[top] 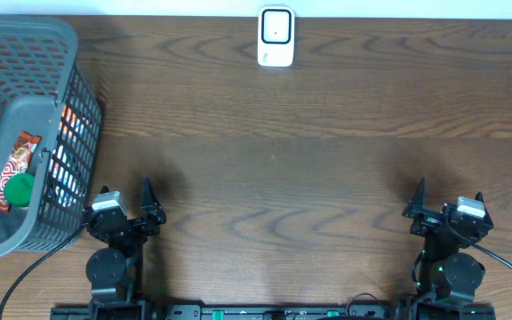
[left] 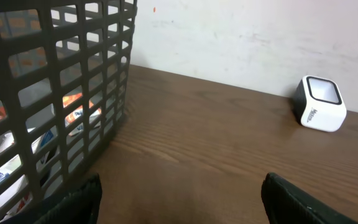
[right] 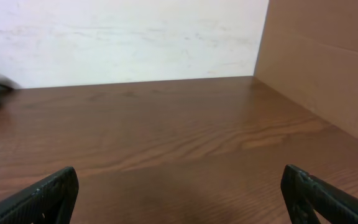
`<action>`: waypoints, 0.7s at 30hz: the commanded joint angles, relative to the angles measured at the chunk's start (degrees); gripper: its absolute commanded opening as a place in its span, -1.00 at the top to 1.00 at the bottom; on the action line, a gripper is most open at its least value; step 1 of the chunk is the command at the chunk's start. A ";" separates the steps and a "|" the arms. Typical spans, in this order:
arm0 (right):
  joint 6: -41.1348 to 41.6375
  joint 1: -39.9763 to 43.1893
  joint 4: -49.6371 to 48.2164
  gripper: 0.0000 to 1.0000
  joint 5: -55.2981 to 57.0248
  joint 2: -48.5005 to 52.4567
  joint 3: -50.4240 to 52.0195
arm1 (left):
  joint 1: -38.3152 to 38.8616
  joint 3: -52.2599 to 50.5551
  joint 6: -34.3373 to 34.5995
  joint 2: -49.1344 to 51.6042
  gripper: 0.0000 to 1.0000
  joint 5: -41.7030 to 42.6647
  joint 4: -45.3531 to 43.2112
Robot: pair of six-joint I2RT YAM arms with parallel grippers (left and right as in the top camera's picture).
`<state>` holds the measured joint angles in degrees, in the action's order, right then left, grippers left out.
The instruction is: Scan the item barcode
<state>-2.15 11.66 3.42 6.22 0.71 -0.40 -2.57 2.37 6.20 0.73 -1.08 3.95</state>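
Grippers spread wide, holding nothing: left gripper (left: 180, 204) near the basket (top: 20, 116), right gripper (right: 179, 198) over the table (top: 309, 160).

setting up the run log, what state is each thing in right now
basket, upright, loaded
red packet, lying inside the basket, not picked yet
scanner, standing alone, nothing held up to it
left fingers, open, empty
right fingers, open, empty
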 commanded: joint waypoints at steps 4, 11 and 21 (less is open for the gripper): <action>-0.72 -1.01 0.22 -0.98 -0.09 0.07 0.09 | -0.24 -1.51 -0.09 -0.22 -0.65 -1.33 1.33; -0.70 -1.01 0.24 -0.98 -0.09 0.15 0.09 | -0.24 -1.51 0.15 3.08 -0.65 -0.92 1.33; -0.70 -1.01 0.22 -0.98 -0.09 0.15 0.09 | -0.24 8.92 2.89 14.27 -0.65 11.15 4.98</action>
<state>-2.15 10.98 3.42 6.20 0.75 -0.40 -2.57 4.45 6.68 12.49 5.45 7.62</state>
